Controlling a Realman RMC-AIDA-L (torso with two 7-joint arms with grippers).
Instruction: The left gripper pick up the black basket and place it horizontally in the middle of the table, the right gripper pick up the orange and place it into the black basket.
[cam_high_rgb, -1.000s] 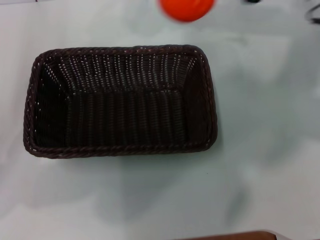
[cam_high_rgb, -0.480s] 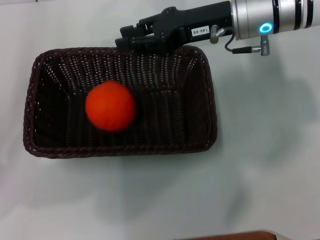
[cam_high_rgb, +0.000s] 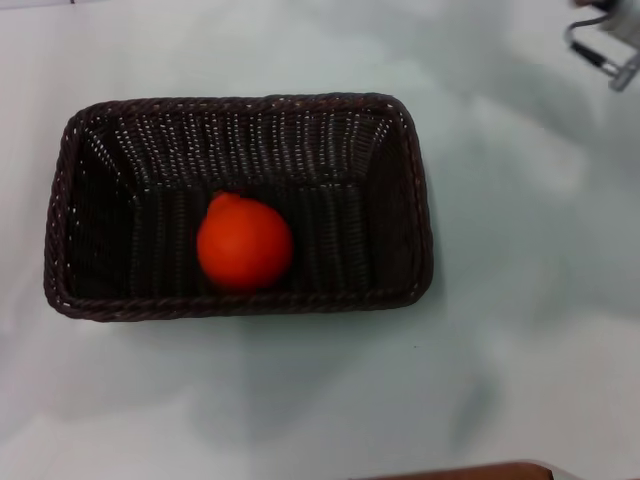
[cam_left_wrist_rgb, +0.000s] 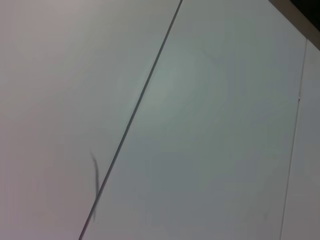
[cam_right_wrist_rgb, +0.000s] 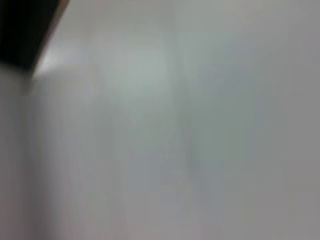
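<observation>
We found the orange (cam_high_rgb: 244, 243) resting inside the black basket (cam_high_rgb: 400, 200) mid-table (cam_high_rgb: 520, 350); the right gripper (cam_high_rgb: 603, 55) sat at the far right corner, its fingers unseen.

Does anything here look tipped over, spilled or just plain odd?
Nothing stands out. The black basket sits flat and square on the table, its weave intact, and the orange rests whole inside it, near the front wall. Nothing is spilled.

woven wicker basket (cam_high_rgb: 400, 200), glossy smooth table (cam_high_rgb: 520, 330)
</observation>
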